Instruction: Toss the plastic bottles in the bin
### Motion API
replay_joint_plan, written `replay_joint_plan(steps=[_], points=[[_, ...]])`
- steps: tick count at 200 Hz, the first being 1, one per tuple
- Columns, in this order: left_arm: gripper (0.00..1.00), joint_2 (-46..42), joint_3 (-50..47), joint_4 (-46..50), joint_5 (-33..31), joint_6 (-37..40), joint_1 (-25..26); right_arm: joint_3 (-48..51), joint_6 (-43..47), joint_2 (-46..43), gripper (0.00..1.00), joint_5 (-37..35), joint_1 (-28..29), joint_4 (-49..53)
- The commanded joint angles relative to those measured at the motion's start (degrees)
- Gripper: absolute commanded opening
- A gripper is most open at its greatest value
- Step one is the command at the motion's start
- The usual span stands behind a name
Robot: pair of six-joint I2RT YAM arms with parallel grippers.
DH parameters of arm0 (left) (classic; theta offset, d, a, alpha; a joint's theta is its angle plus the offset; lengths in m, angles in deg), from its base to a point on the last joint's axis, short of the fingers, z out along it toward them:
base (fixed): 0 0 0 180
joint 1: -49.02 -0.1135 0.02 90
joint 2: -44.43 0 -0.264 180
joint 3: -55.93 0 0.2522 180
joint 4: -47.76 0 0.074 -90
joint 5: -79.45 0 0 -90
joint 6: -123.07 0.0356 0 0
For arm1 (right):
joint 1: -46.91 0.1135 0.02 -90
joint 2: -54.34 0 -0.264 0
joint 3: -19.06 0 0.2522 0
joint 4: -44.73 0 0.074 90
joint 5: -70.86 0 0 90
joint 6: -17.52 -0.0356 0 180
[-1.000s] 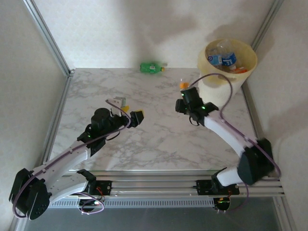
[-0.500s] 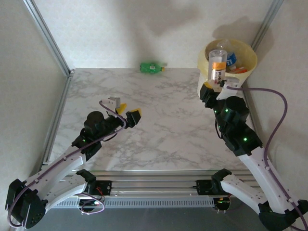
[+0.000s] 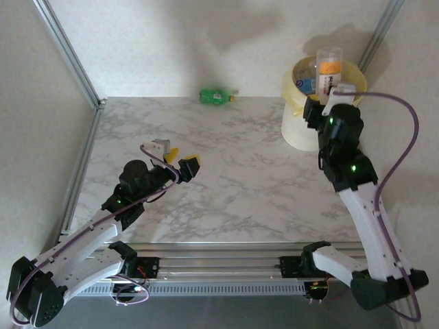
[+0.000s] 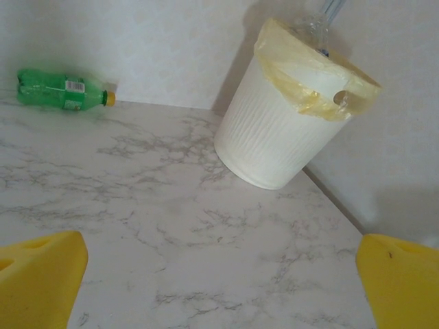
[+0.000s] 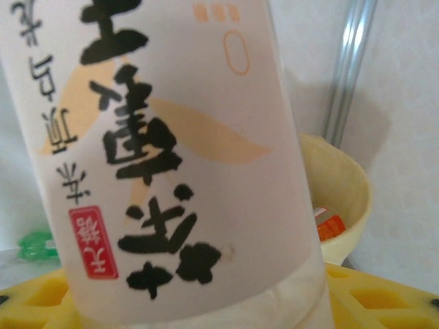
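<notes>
Clamped about the lower end of a clear orange-labelled bottle (image 3: 329,68), the jaws of my right gripper (image 3: 328,94) stand partway apart, with the bottle filling the gap. It stands nearly upright out of the grip, at the upper right of the overhead frame. On my right wrist camera its white label (image 5: 171,151), with black characters and an orange swirl, takes up the left and middle of the frame, and my yellow pads (image 5: 384,301) show along the bottom edge.

Just beyond the bottle sits the bin (image 3: 295,127), its yellow-lined rim (image 5: 343,178) showing at the right of my wrist frame with something orange (image 5: 333,225) lying inside. From above, the held bottle overlaps the bin's mouth, where a blue-labelled bottle (image 3: 306,84) lies.

Left of centre in the overhead frame, the jaws of my left gripper (image 3: 182,159) are spread wide with nothing between them; its yellow pads (image 4: 38,274) sit in the bottom corners of my left wrist frame. One green bottle (image 3: 218,96) lies on its side on the marble table (image 3: 226,185) against the back wall, well apart from both grippers, and shows at the upper left of that wrist frame (image 4: 60,89).
</notes>
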Motion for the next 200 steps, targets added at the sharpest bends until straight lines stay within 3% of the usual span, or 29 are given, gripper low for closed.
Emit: replay_joint_plan(steps=[1,21,42,54,73,104,139,200], points=[[1.00,-1.1,-1.0,-0.8,-0.6,-0.4,0.5,-11.0,-4.6,9.5,0.40,5.4,-7.2,8.9],[1.00,-0.5,-1.1,-0.9,-1.0,-0.7,0.5,-25.7,-8.8,23.0,0.48,8.3,-13.1,20.6],[1.00,0.7,-1.0,-1.2,-0.4,-1.1,0.5,-37.9,-10.8,33.7,0.60,10.7,-15.5,29.7],[1.00,1.5,-1.0,-1.2,-0.5,-1.3,0.5,-41.5,-10.4,37.3,0.71,9.1,-15.6,31.3],[1.00,2.8,-0.7,-1.2,-0.1,-1.5,0.5,-44.0,-10.3,39.1,0.76,9.7,-15.7,33.0],[1.00,4.4,-0.1,-1.4,0.2,-1.9,0.6,-34.6,-10.2,30.9,0.85,10.9,-15.7,26.2],[1.00,6.7,1.3,-1.5,-0.1,-2.1,0.6,-27.8,-10.5,23.4,0.87,13.8,-15.7,25.1],[1.00,17.6,10.4,2.7,-2.9,-1.5,0.5,-10.9,-13.7,10.9,0.95,29.3,-15.7,20.8]])
